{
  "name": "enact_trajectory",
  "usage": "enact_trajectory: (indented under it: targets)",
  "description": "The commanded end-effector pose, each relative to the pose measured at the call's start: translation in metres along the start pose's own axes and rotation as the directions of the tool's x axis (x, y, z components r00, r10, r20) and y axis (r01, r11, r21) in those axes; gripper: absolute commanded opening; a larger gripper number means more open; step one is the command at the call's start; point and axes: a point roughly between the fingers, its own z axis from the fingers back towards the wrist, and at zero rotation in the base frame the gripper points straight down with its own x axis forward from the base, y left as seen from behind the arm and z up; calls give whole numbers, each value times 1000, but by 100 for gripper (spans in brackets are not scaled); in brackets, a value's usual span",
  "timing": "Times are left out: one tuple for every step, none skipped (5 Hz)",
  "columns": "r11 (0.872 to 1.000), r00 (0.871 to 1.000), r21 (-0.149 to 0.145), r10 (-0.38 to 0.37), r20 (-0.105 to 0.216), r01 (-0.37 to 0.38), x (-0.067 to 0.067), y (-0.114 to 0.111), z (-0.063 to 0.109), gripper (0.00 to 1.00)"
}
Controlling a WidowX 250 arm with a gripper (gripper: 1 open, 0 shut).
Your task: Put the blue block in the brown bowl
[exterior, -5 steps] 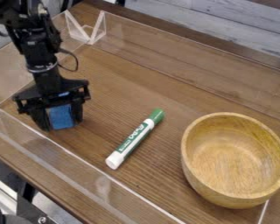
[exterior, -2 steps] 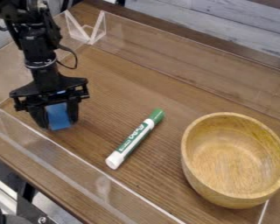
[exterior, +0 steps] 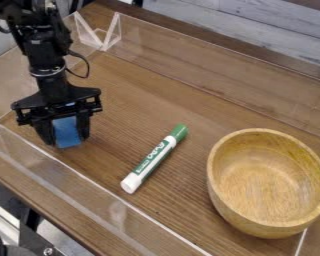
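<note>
Blue, matte and small, the block (exterior: 68,131) looks rectangular.

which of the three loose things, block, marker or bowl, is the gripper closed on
The blue block, at the left between the fingers of the gripper; the marker and bowl lie apart, to its right.

The bowl (exterior: 267,184) is light brown, paler inside. Left of the bowl, the marker (exterior: 155,160) is white with dark green lettering and a green cap; beyond it the block (exterior: 71,131) is blue. Around the bowl, the surface (exterior: 163,75) is brown with fine streaky grain.
</note>
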Motion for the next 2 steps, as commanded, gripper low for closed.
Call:
enact_trajectory:
  targets:
    - [1000, 998, -9, -16, 65, 17, 11, -6, 14, 100]
    - [1000, 998, -5, -20, 67, 21, 11, -6, 13, 0]
